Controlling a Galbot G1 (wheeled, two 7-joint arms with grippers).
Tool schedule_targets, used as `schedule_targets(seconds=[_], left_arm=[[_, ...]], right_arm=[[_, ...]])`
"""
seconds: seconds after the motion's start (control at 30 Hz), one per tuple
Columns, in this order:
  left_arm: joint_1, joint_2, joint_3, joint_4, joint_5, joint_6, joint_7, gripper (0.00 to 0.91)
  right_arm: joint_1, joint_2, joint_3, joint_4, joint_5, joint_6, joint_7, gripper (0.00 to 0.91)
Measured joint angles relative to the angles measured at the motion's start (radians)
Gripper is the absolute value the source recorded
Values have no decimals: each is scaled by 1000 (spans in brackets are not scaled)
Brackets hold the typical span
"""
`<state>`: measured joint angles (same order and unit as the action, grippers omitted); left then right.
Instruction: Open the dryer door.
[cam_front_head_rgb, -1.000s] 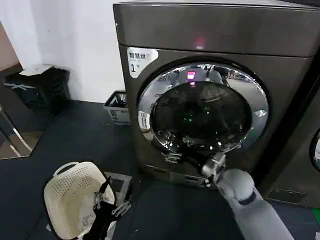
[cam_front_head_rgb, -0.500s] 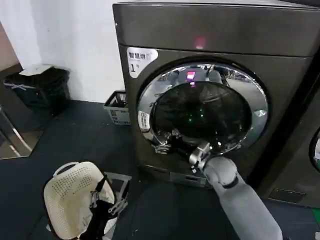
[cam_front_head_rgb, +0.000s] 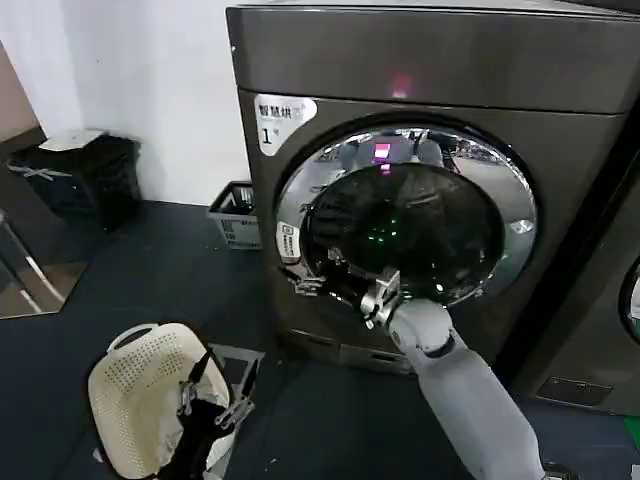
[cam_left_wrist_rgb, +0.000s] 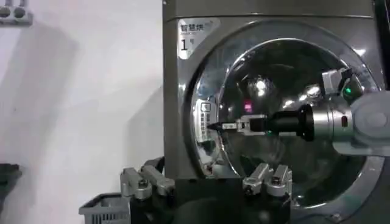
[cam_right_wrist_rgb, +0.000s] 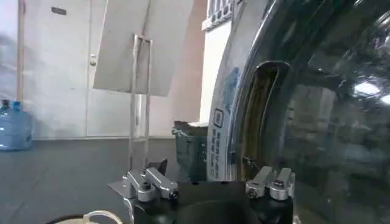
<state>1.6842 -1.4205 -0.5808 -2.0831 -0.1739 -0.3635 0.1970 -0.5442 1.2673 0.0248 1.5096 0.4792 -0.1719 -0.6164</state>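
Reaching toward the dryer door (cam_front_head_rgb: 405, 218), the right gripper (cam_front_head_rgb: 322, 272) sits at about eight o'clock on the chrome rim, close to the recessed handle slot on the door's left edge. The dryer (cam_front_head_rgb: 440, 70) is a tall dark grey-brown machine filling the upper right of the head view; its round door looks closed, flush with the front panel. From the left wrist view, the right gripper (cam_left_wrist_rgb: 220, 126) appears as a slim dark tip pointing at the rim beside a small label; its fingers, seen edge-on, are spread apart, with nothing between them. The right wrist view shows the handle recess (cam_right_wrist_rgb: 261, 115) as a tall dark slot just ahead of the gripper.

The left gripper (cam_front_head_rgb: 212, 395) hangs low at about seven o'clock in the head view, over a cream laundry basket (cam_front_head_rgb: 135, 390), fingers spread apart and empty.

The step in hand seems to be lining up on the handle. The next move likely calls for slipping the fingertips into the recess, then pulling outward and sweeping along the door's hinge arc.
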Motion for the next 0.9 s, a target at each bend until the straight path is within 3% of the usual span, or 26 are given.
schedule_targets(seconds=[0.27, 0.5, 0.7, 0.9], left_arm=[[-62, 48, -41, 49, -134, 40, 10, 907], [-181, 196, -67, 147, -282, 42, 49, 907], [-321, 357, -28, 265, -450, 42, 104, 907], [-461, 501, 63, 351, -590, 61, 131, 907]], right_arm=[[-33, -63, 10, 54, 78, -6, -156, 907], [-95, -142, 46, 143, 119, -55, -340, 907], [-169, -205, 93, 229, 151, -92, -466, 907], [-243, -253, 153, 309, 152, -93, -558, 907]])
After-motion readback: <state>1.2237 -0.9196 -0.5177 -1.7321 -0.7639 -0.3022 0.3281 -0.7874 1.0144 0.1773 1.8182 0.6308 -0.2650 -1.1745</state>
